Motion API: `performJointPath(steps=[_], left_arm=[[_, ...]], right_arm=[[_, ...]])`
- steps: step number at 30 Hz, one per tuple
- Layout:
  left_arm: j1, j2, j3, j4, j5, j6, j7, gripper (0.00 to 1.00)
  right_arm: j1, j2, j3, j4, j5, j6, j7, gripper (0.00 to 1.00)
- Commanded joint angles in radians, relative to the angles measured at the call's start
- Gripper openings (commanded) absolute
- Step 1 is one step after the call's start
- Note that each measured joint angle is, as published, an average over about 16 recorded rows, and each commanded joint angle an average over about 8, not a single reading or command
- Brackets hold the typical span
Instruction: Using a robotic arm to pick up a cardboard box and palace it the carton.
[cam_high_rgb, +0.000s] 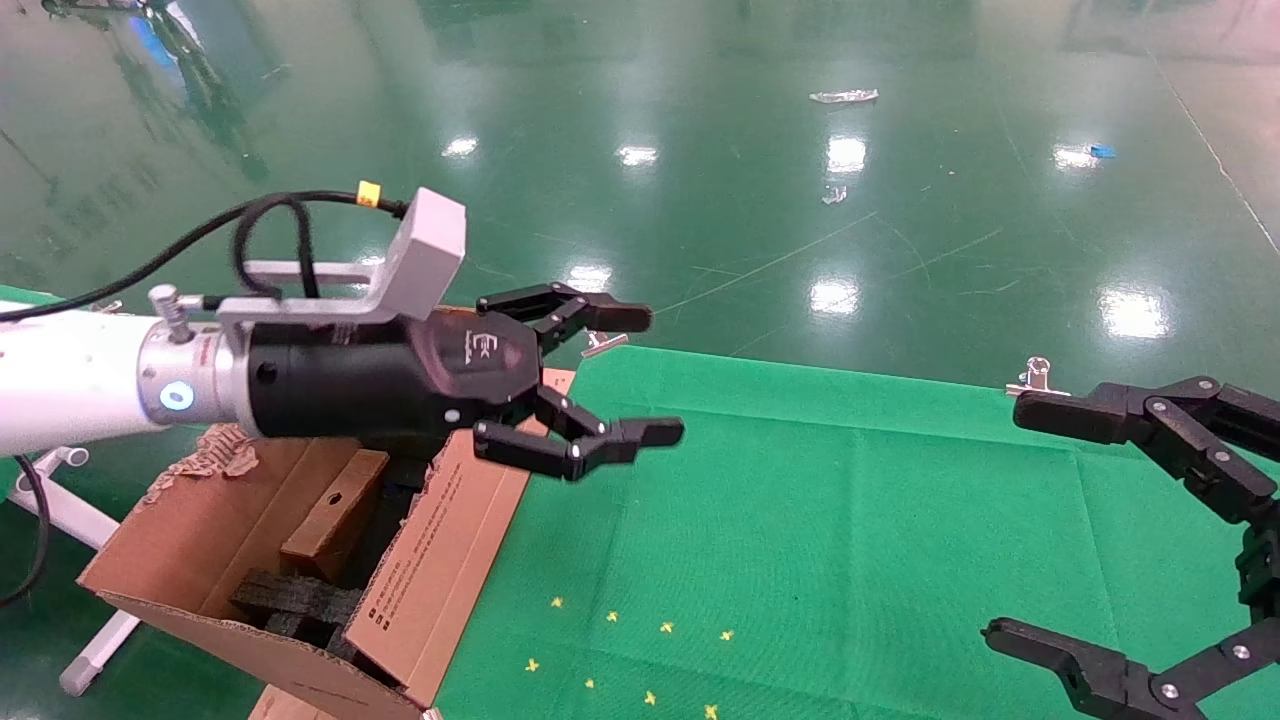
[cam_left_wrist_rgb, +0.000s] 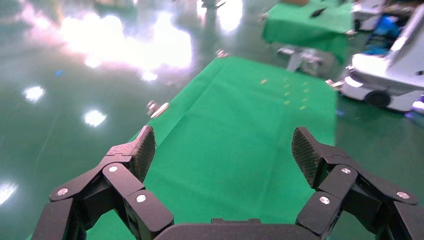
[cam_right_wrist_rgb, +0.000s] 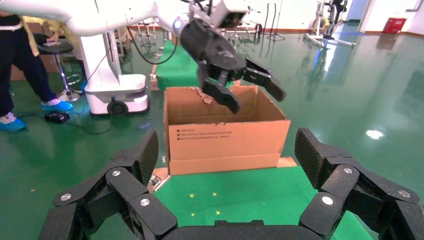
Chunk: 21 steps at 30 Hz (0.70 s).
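The cardboard box (cam_high_rgb: 333, 513) leans inside the carton (cam_high_rgb: 440, 560), below the left gripper (cam_high_rgb: 640, 375), wide open, empty.

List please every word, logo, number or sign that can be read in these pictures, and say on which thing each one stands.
Left gripper, open above the carton: a pale logo on its black body, letters not readable.
Carton flap: lines of small black print with small square marks, too small to read.
Same carton in the right wrist view: several lines of black print on its front wall, too blurred to read.
Right gripper, green cloth: no text.
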Motion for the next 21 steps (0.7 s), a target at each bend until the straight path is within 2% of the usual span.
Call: performJointPath(steps=[1, 13, 21], left_arm=[[0.034, -0.001, -0.039, -0.037, -0.015, 0.014, 0.006, 1.0], [0.218, -0.009, -0.256, -0.238, -0.099, 0.088, 0.04, 1.0], [0.256, -0.011, -0.298, -0.277, -0.118, 0.104, 0.046, 1.0]], right_arm=[[0.0, 0.0, 0.0, 0.0, 0.0, 0.0, 0.0, 1.0], [0.0, 0.0, -0.001, 0.0, 0.0, 0.0, 0.0, 1.0], [0.0, 0.0, -0.001, 0.0, 0.001, 0.001, 0.0, 1.0]])
